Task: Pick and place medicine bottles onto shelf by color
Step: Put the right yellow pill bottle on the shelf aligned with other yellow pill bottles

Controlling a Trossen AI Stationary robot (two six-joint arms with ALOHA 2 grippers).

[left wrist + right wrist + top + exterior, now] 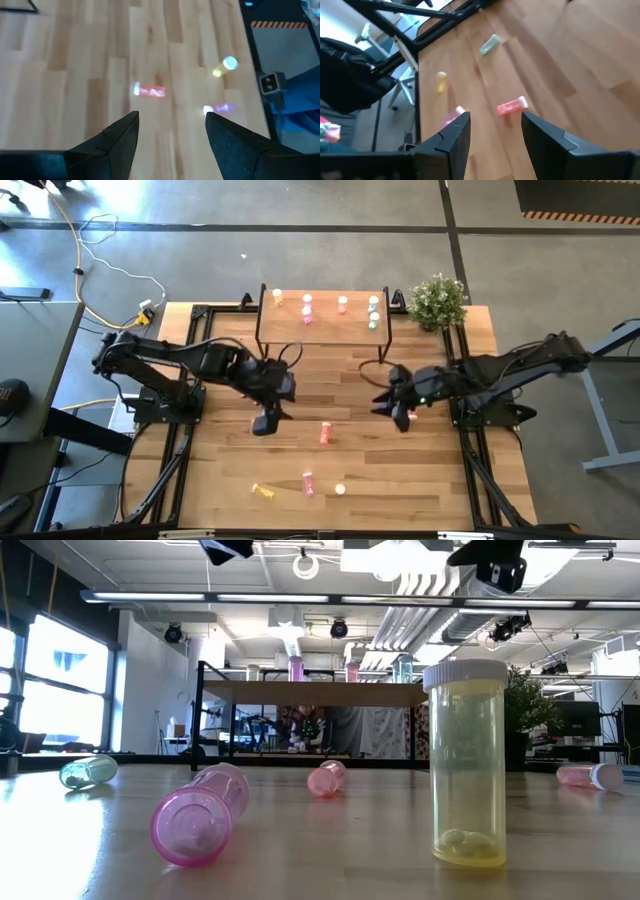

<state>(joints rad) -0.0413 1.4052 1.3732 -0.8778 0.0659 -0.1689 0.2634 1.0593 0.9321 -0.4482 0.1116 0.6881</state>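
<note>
- Hovering in front of the shelf (322, 315), the left gripper (266, 420) and right gripper (402, 416) both stand open and empty.
- Several bottles stand on the shelf; a red-orange bottle (326, 434) lies on the table between the grippers, others farther from the shelf.
- Risk: lying bottles may roll away from closing fingers.
</note>
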